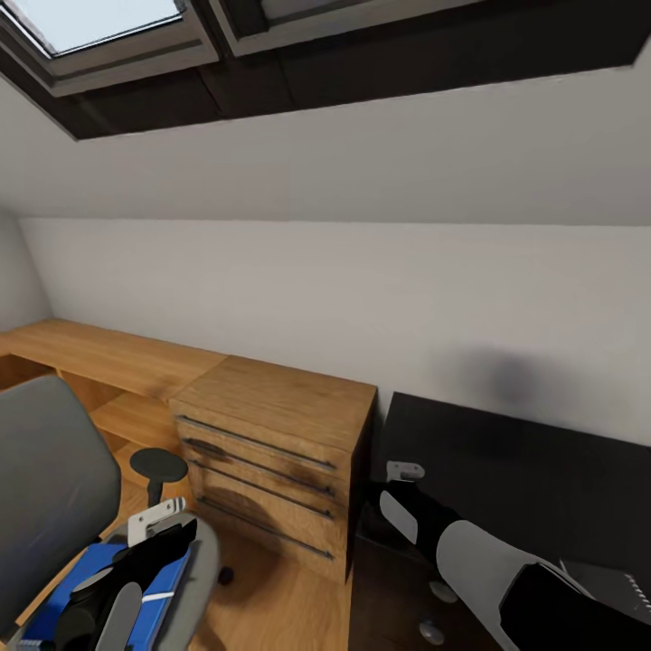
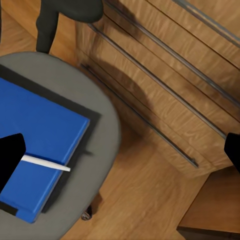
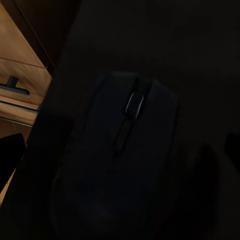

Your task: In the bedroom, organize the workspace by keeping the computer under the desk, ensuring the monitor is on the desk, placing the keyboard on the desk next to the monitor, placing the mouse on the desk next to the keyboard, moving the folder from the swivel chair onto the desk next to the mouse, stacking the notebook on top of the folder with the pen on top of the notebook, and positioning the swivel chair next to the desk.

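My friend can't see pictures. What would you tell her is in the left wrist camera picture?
A flat bright blue folder lies on the grey round seat of a swivel chair, with a thin white pen resting across it. Beside the chair stands a light wooden cabinet with long metal drawer handles, on a wooden floor.

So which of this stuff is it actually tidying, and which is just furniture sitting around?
Part of the job:
- folder on the swivel chair
- mouse on the black desk

Just there:
- wooden drawer cabinet
- low wooden shelf
- skylight
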